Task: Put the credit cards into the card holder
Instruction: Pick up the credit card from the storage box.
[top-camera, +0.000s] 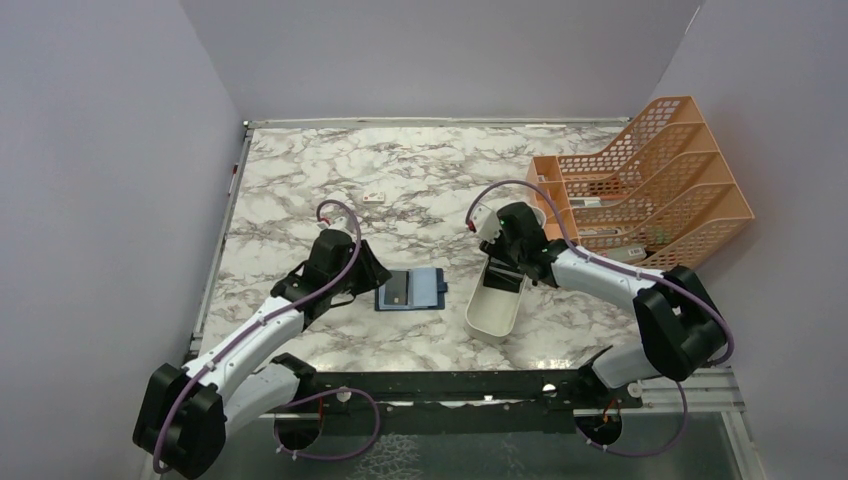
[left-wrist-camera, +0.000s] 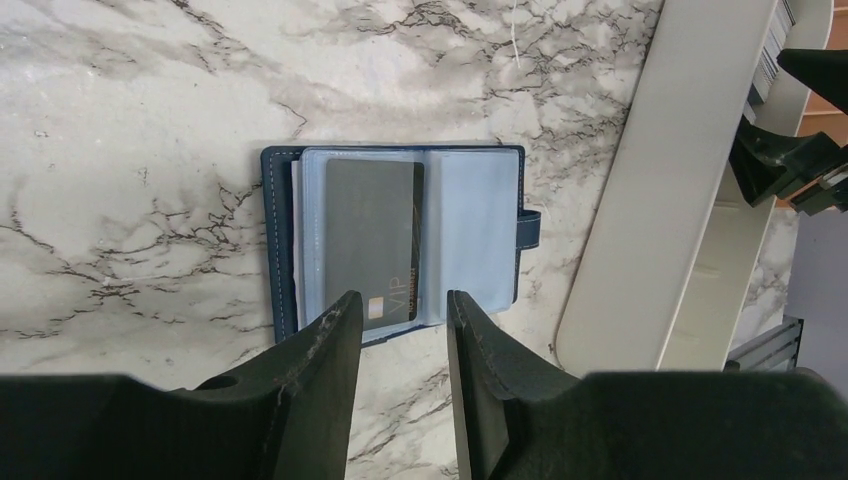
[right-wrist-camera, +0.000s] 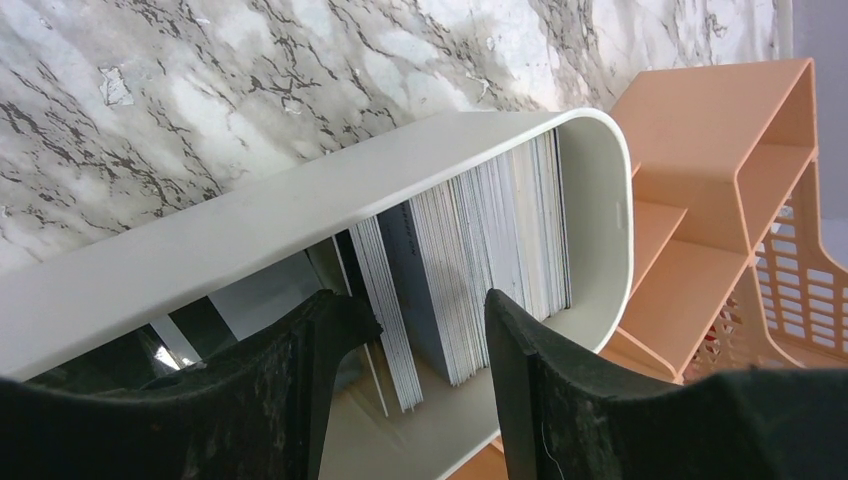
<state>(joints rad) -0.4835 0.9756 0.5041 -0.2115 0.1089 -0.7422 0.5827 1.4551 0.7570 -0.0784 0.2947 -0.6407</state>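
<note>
While left tool (left-wrist-camera: 402, 300) gapes over card holder (left-wrist-camera: 470, 230), right tool (right-wrist-camera: 420, 300) hangs released over tray (right-wrist-camera: 300, 210).

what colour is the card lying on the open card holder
Dark grey card, against the card holder's light blue inside; shows best in the left wrist view.

At twelve o'clock from my left gripper (left-wrist-camera: 403, 300) the card holder (left-wrist-camera: 470, 230) lies open, a grey credit card (left-wrist-camera: 372, 240) on its left panel; jaws stand apart; white tray (left-wrist-camera: 690, 180) at three o'clock.
</note>
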